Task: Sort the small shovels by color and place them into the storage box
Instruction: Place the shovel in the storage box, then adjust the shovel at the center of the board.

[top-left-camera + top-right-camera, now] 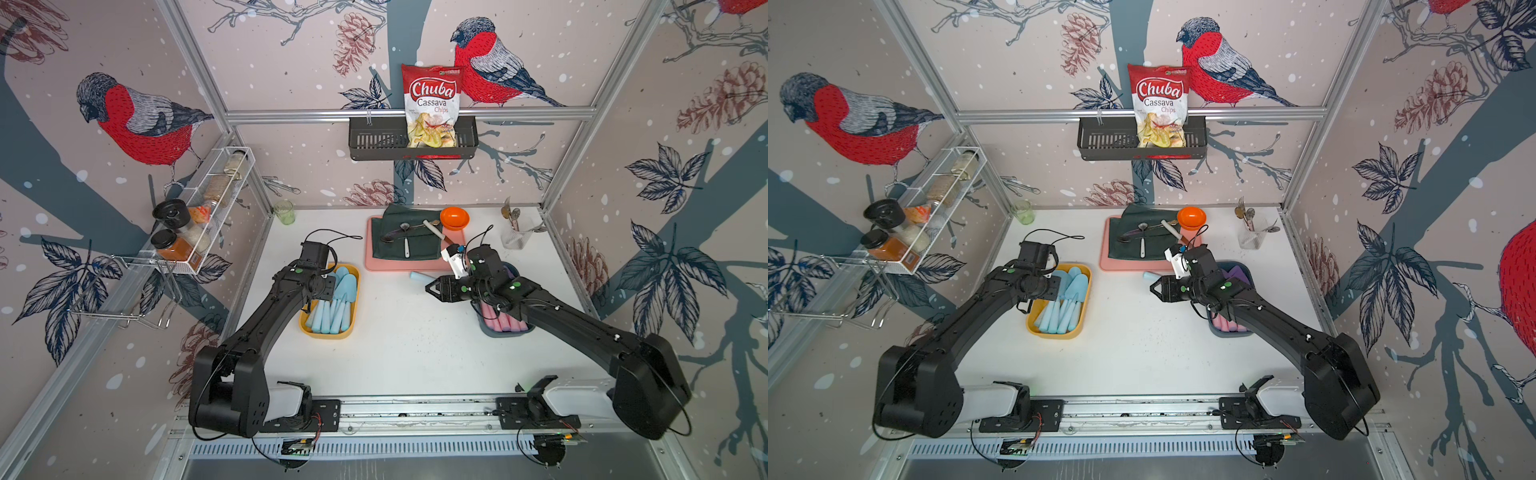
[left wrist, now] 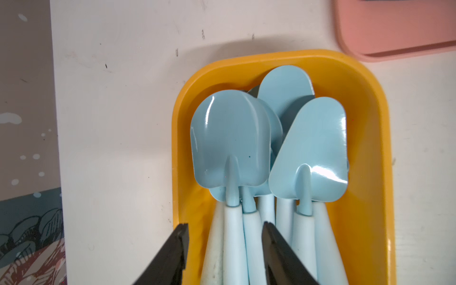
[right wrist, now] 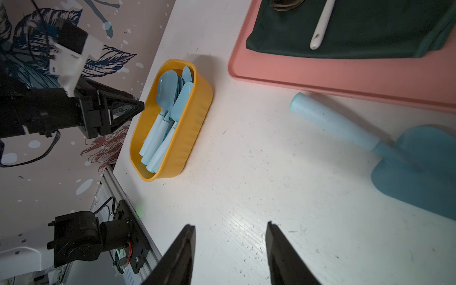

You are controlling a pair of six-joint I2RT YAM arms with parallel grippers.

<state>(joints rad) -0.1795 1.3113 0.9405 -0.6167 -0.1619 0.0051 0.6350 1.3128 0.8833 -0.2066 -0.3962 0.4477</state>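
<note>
Blue shovels (image 2: 229, 138) fill the yellow box (image 2: 365, 172) under your parted, empty left gripper (image 2: 225, 224). Next, send the half-open, empty right gripper (image 3: 230, 224) to the stray shovel (image 3: 345, 128) just beside the pink tray (image 3: 320, 81).

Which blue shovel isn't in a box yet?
The blue shovel lying alone on the white table beside the pink tray. The other blue shovels sit in the yellow box.

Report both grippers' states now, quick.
Left gripper: open, holding nothing, jaws apart above the light blue shovels in the yellow box.
Right gripper: open, empty, over the table.
</note>
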